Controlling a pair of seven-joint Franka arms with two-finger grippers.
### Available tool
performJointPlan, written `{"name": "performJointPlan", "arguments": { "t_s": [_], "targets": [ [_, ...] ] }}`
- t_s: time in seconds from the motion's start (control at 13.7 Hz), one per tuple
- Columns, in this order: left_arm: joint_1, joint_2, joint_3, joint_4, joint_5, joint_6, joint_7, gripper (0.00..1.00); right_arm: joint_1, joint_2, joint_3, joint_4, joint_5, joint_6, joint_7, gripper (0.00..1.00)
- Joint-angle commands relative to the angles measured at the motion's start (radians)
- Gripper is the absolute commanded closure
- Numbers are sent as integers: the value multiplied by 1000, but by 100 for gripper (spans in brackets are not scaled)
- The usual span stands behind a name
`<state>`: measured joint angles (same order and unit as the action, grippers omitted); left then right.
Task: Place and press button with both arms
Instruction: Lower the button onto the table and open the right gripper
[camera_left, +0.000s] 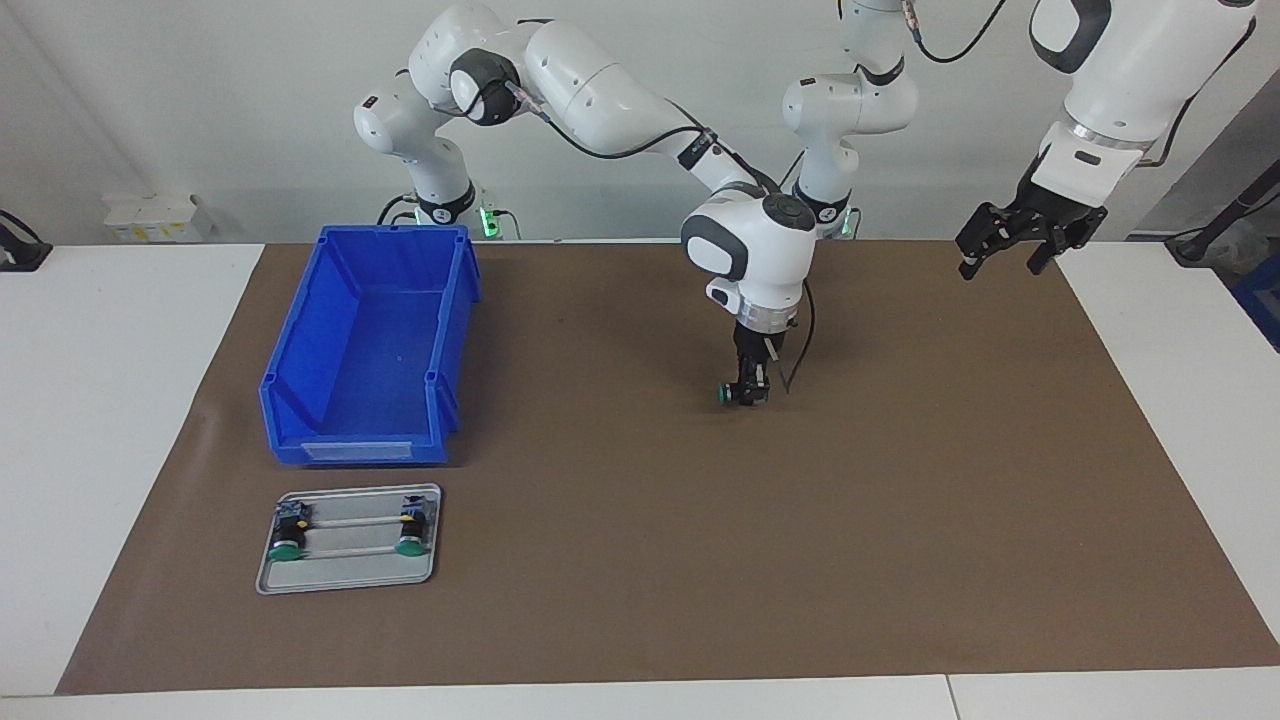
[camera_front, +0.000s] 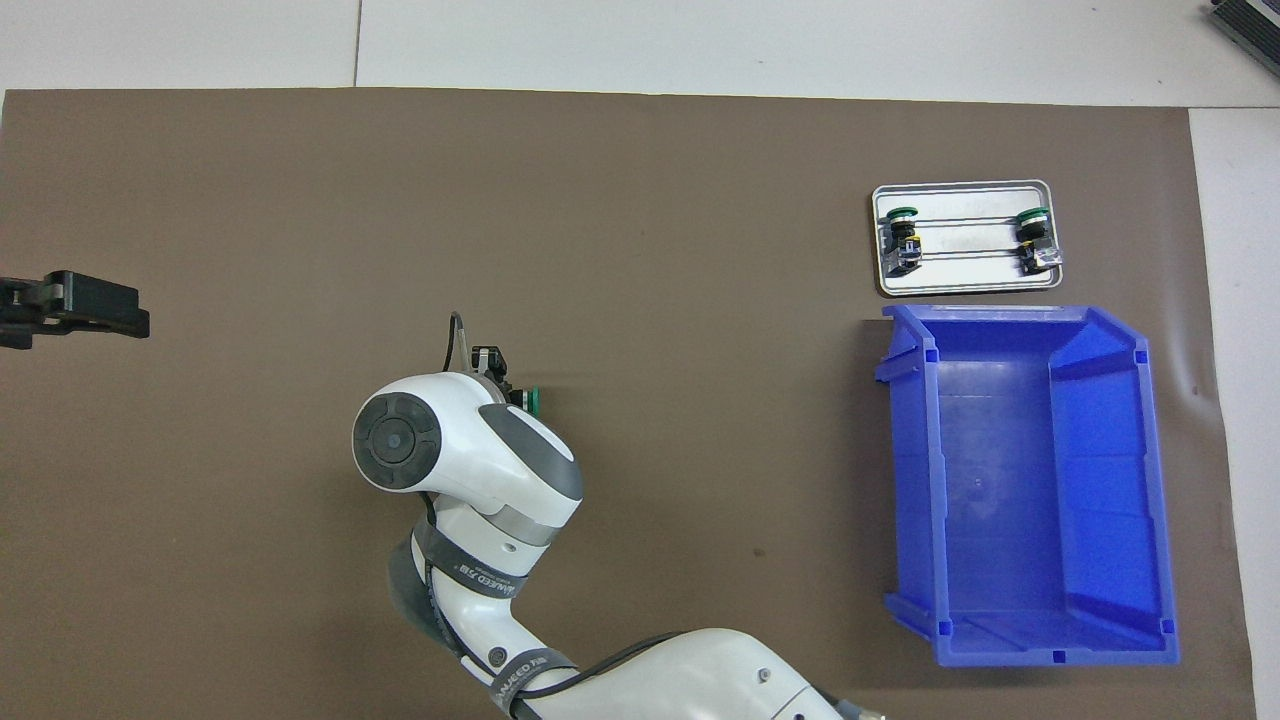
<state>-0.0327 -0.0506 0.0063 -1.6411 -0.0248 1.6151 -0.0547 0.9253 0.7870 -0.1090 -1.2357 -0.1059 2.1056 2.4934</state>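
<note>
Going across the facing view: blue bin (camera_left: 365, 350) sitting empty toward the right arm's end of the table, with a small metal tray (camera_left: 350, 575) just beside it, farther from the robots. Still holding two spare buttons (camera_left: 287, 547), lying on their sides, caps pointing away from the robots.

Then mid-mat: right gripper (camera_left: 748, 392) down low over the brown mat (camera_left: 950, 480), fingers pinched on the button (camera_left: 722, 394). Green cap poking out sideways toward the bin, so held lying down, not upright. Looks right at the mat, but can't tell whether actually touching it yet.

Last, over the mat's edge at the left arm's end: left gripper (camera_left: 1008, 240) hanging up high, claw spread wide, holding nothing, just waiting.

So, pretty clearly the "place" half in hand, press not started. Next move probably calls for setting the button down and somehow getting that cap facing up, or keeping it pinned while the left gripper comes over. Then closing the spread fingers and pushing on the cap.
</note>
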Motion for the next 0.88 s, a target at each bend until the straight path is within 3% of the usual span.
{"name": "performJointPlan", "arguments": {
  "t_s": [0.0, 0.07, 0.44, 0.8],
  "targets": [
    [5, -28, 0, -26, 2, -4, -5, 1, 10, -14, 2, -27, -32, 27, -23, 19],
    [5, -28, 0, -26, 2, -4, -5, 1, 13, -15, 2, -25, -34, 24, -36, 0],
    [5, -28, 0, -26, 2, -6, -4, 1, -29, -127, 0, -27, -34, -25, -215, 0],
    [-12, -31, -9, -26, 2, -32, 4, 1, -182, -385, 2, -201, -18, -30, -607, 0]
  ]
}}
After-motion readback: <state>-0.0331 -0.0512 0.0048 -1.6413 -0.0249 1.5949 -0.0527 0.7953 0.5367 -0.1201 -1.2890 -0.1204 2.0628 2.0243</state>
